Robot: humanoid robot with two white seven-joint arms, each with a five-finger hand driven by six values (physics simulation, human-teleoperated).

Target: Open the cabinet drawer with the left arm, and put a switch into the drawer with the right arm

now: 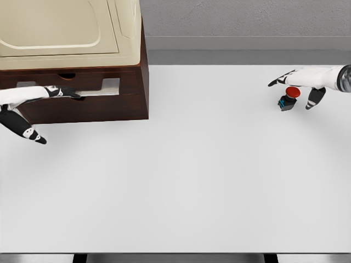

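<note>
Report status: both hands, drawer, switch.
Left robot hand at drawer handle, drawer looks barely open. Right robot hand open over red-button switch, not gripping. Table between them clear.

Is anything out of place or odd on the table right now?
Nothing stands out. The switch sits upright near the right robot hand, the cabinet stands square, and the left robot hand is at the drawer handle.

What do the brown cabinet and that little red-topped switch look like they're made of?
The cabinet looks like dark stained wood: reddish-brown, matte sides, though no grain shows. Its cream top looks like smooth moulded plastic or painted panel. The switch seems plastic: glossy red cap on a dark body.
</note>
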